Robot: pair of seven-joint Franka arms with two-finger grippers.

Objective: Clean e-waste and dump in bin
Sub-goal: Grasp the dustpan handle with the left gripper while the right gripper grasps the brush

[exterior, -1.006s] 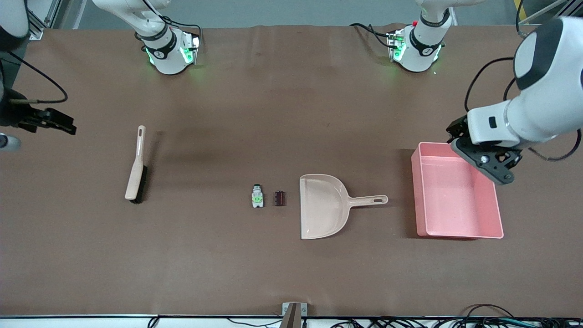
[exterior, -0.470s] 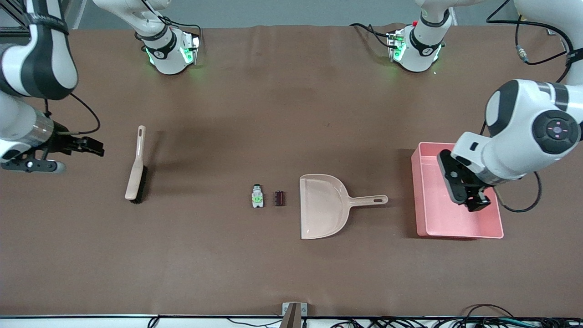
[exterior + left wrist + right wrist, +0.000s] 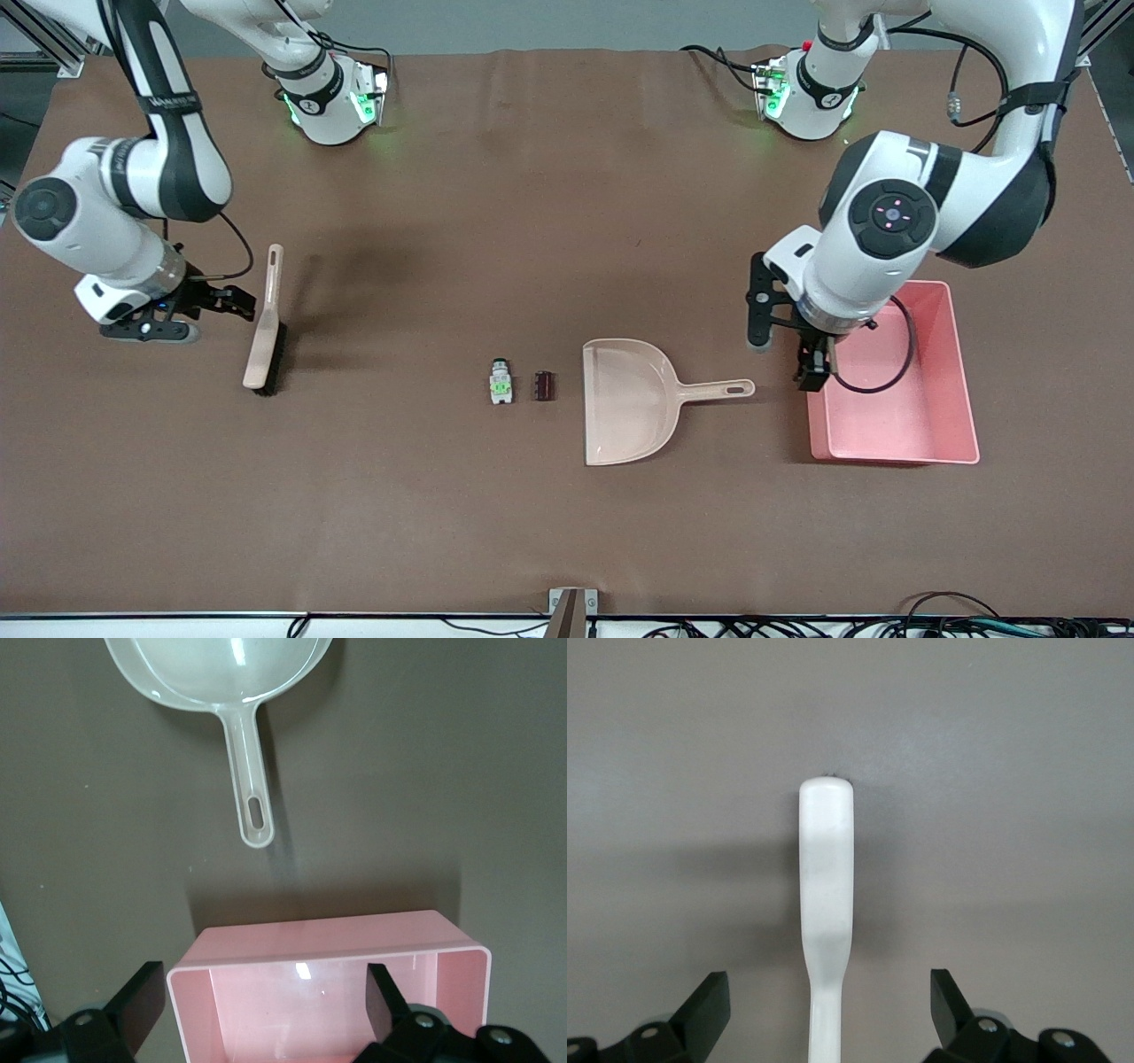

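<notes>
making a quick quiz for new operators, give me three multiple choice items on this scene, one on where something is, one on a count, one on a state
1. Where do the two e-waste parts lie?
A. in the pink bin
B. on the table between the brush and the dustpan
C. inside the dustpan

2. How many e-waste parts are on the table?
A. two
B. four
C. five

3. What is the state of the right gripper?
A. shut on the brush handle
B. shut on the dustpan
C. open, holding nothing

Answers:
1 B: they sit on the table beside the mouth of the dustpan, with the brush toward the right arm's end.
2 A: a white-grey component and a dark cylinder.
3 C: the right gripper has its fingers spread to either side of the brush handle, not touching it.
</notes>
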